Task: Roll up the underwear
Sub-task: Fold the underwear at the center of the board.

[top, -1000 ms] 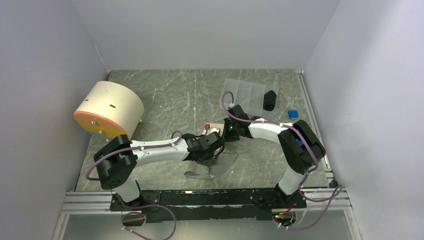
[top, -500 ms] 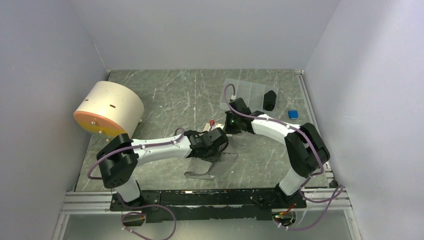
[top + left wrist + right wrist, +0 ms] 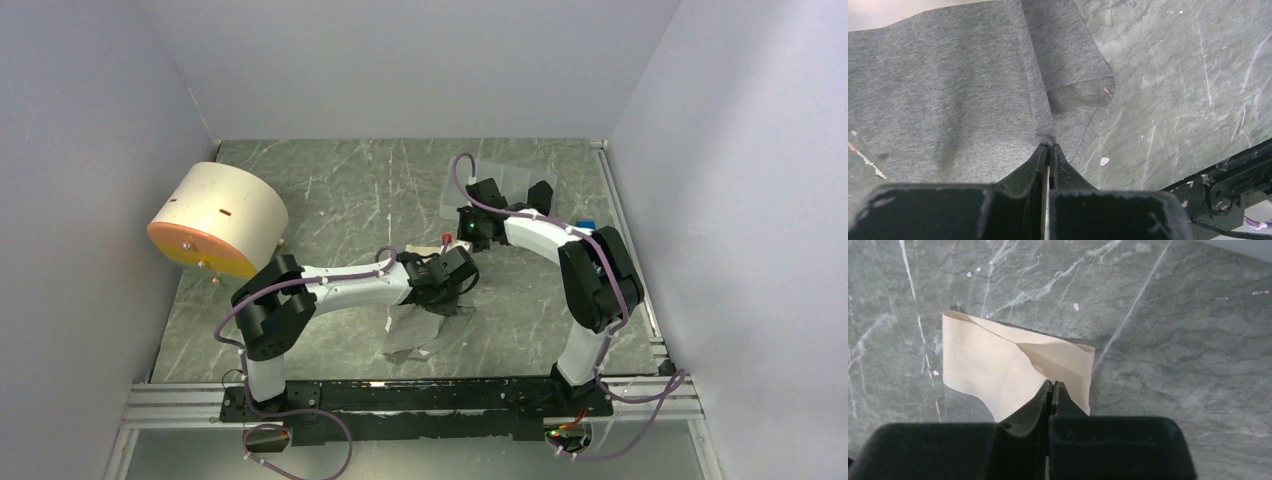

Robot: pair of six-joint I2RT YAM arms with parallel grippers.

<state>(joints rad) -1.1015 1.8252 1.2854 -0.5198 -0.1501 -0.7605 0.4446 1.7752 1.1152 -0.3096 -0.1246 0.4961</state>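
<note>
Left pincer (image 3: 1049,146) is clamped, its jaws pressed together on a pinch of the grey underwear (image 3: 948,90) right where a crease begins. From the tips that crease runs straight ahead. The broad panel of cloth spreads ahead and to the left of them. A narrower flap lies ahead and slightly right, ending in a corner on the marbled table (image 3: 1188,75).

From above, the garment lies on the base side of this pincer, mostly flat, with one edge lifted at the grip.

Right pincer (image 3: 1053,383) is likewise closed, nipping the near edge of a cream band (image 3: 988,365). The band lies ahead and to the left of its tips, loosely folded on itself. Whether it is the garment's waistband I cannot tell. Overhead, the right pincer sits just beyond the left one, farther from the bases.

By my reading no roll has formed yet. Both arms are on the cloth, and the coming move turns on the cloth's length lying along that crease line.
</note>
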